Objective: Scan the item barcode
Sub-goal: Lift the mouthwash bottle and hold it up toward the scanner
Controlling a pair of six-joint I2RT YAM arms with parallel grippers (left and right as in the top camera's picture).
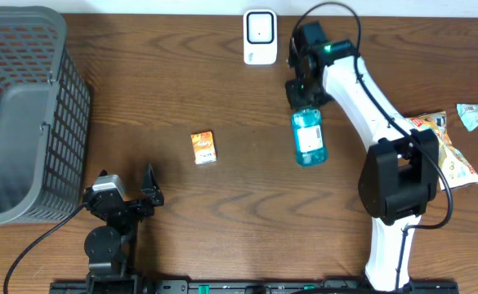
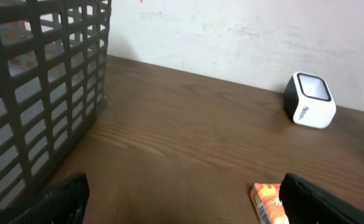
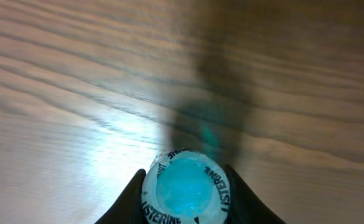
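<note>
Stretching forward, right arm (image 1: 359, 88), fingers (image 3: 127, 202) clamping blue mouthwash bottle (image 1: 309, 140)

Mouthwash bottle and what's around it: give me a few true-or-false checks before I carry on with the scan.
1. The right hand is closed on one end of the mouthwash bottle. True.
2. The bottle is inside the basket. False: it is out over the table, far to the right of the basket.
3. The left hand is open and holds nothing. True.
4. The orange box touches the scanner. False: they are well apart. The box lies mid-table and the scanner stands at the far edge.
</note>
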